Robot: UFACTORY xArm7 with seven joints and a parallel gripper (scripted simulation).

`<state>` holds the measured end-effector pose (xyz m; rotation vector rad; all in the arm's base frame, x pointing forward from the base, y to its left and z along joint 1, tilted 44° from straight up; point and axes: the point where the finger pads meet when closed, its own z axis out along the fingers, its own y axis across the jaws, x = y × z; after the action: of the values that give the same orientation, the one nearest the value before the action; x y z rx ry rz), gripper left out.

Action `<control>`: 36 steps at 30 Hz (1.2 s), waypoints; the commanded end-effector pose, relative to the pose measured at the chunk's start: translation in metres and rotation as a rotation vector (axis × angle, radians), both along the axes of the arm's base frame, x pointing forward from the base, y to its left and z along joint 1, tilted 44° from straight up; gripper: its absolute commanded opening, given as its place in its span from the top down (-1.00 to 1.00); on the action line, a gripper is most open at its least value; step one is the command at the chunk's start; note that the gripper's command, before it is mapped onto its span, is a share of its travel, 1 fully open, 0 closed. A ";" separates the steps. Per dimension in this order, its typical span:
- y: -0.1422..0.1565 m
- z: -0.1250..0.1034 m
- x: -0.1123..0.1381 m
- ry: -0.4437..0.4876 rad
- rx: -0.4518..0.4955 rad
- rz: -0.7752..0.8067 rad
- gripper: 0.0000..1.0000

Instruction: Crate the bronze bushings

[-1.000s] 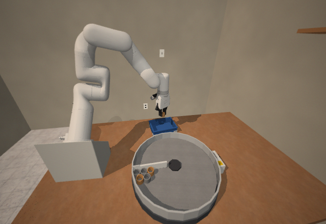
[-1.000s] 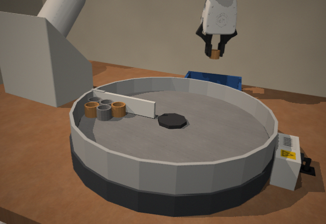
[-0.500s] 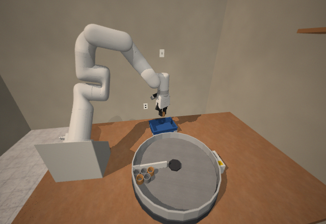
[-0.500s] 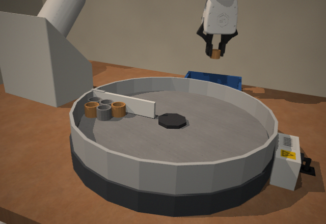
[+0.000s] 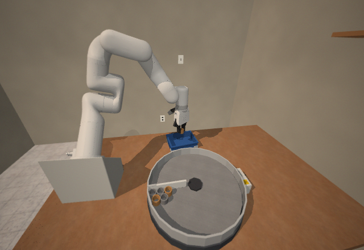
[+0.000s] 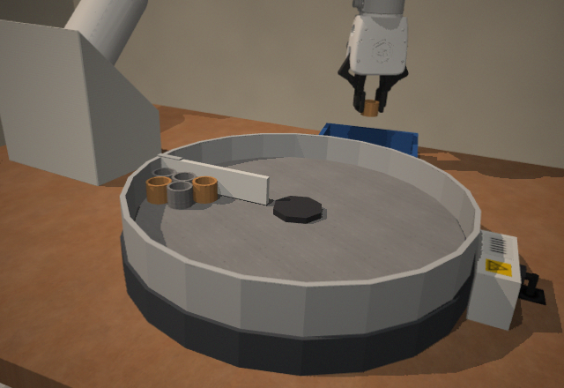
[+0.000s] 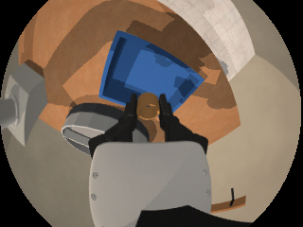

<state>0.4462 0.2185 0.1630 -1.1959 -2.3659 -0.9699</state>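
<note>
My gripper (image 6: 370,107) is shut on a bronze bushing (image 6: 370,108) and holds it in the air above the blue crate (image 6: 369,136). In the wrist view the bushing (image 7: 148,108) sits between the fingers over the crate's (image 7: 148,78) near edge. In the top view the gripper (image 5: 181,130) hangs just over the crate (image 5: 181,140). On the turning table (image 6: 300,233), two bronze bushings (image 6: 158,189) (image 6: 204,189) and three steel bushings (image 6: 180,193) stand clustered against the white guide bar (image 6: 213,178) at the left rim.
The table has a raised grey rim and a black hub (image 6: 298,208) at its centre. A white control box (image 6: 495,279) sits at its right side. The arm's grey base block (image 6: 68,106) stands at the left.
</note>
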 end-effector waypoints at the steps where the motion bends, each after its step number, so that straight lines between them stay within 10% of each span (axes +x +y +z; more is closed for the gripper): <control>1: 0.017 -0.017 0.004 -0.002 0.001 -0.003 1.00; 36: 0.035 -0.035 0.005 -0.002 0.001 -0.003 1.00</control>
<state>0.4494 0.2518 0.1297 -1.1961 -2.3651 -0.9711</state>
